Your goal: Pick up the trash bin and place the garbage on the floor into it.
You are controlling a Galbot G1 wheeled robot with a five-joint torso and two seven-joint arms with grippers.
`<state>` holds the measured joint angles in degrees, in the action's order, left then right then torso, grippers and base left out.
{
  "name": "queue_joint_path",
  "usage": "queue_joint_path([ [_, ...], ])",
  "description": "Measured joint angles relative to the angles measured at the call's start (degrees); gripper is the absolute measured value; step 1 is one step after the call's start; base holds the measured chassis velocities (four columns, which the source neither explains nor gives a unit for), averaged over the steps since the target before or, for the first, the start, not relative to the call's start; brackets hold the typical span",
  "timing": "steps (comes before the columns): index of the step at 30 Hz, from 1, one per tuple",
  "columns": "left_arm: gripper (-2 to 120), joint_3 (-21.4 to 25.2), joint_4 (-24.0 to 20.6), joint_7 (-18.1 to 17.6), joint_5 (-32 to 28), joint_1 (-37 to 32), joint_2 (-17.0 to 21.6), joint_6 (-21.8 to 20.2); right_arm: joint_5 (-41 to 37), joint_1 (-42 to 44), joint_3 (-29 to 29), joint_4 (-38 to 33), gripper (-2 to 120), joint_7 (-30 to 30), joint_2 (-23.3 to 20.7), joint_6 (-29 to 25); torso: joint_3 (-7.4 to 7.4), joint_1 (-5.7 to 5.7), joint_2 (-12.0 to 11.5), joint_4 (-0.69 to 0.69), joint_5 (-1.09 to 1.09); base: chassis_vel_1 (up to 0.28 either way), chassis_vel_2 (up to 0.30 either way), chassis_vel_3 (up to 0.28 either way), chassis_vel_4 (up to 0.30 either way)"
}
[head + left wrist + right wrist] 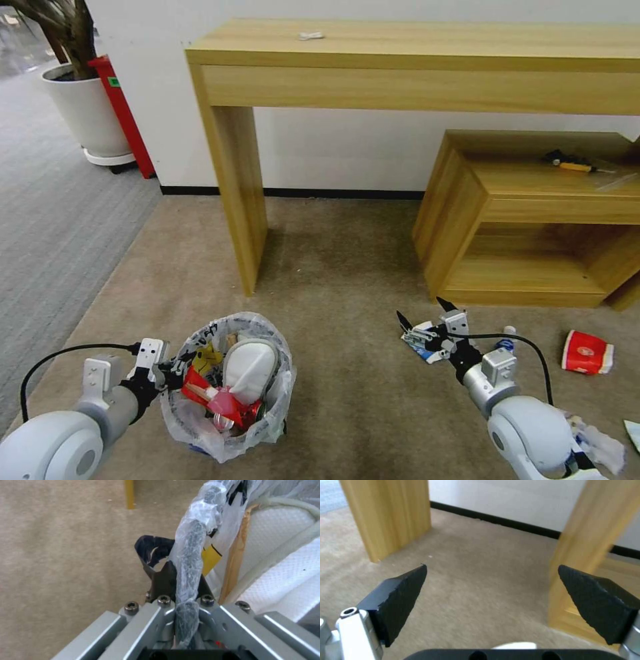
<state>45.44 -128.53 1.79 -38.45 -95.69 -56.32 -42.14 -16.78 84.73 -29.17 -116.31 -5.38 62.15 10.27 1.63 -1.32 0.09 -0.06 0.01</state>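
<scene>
The trash bin (230, 427), wrapped in a crinkled clear bag, hangs low at my left above the beige carpet floor (347, 280). Inside it lie a white slipper (250, 370), red wrappers (213, 400) and a wooden stick (235, 555). My left gripper (175, 370) is shut on the bin's bag-covered rim (191, 555). My right gripper (422, 312) hangs open and holds nothing, just above a blue-white piece of garbage (419, 341). Its two dark fingers (400, 597) spread wide over bare carpet. A small bottle (508, 335), a red-white carton (587, 352) and crumpled wrappers (600, 443) lie on the floor to the right.
A tall wooden table (413, 47) stands ahead, its leg (240, 200) beyond the bin. A low wooden shelf unit (533, 220) at right carries a black-orange tool (573, 163). A white plant pot (87, 110) and red box (123, 117) stand far left by grey carpet (53, 220).
</scene>
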Motion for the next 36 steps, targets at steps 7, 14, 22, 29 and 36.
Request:
queue_joint_path([
  [7, 0, 0.02, -0.71, -0.02, 0.08, -1.03, -0.45, 0.0, -0.02, 1.06, -1.27, 0.08, 100, -0.51, 0.08, -0.29, -0.01, 0.0, 0.0, 0.02, 0.02, -0.202, -0.215, 0.198, 0.212],
  [14, 0, 0.47, 0.07, 0.33, 0.87, -1.62, -1.09, 0.0, 0.07, 2.47, -2.61, 0.66, 100, -1.05, 0.22, -1.03, 0.0, 0.0, -0.01, 0.02, -0.02, -0.102, -0.119, 0.107, 0.105],
  [22, 0, 1.72, 1.08, 1.17, 1.39, -2.23, -1.12, 0.0, 0.07, 3.25, -3.56, 1.25, 100, -1.66, 0.11, -1.65, 0.0, 0.0, -0.01, 0.02, -0.01, -0.079, -0.084, 0.087, 0.09],
  [29, 0, 1.58, 1.08, 1.28, 1.47, -2.13, -1.24, 0.01, 0.43, 3.7, -3.75, 1.53, 100, -1.97, 0.51, -2.07, 0.0, 0.0, -0.01, 0.01, 0.01, -0.146, -0.152, 0.152, 0.149],
  [36, 0, 1.3, 0.47, 1.51, 1.88, -2.43, -1.58, 0.02, 0.11, 3.74, -3.48, 2.75, 100, -1.69, 1.18, -3.92, 0.0, 0.0, -0.01, 0.01, 0.0, -0.128, -0.13, 0.133, 0.125],
])
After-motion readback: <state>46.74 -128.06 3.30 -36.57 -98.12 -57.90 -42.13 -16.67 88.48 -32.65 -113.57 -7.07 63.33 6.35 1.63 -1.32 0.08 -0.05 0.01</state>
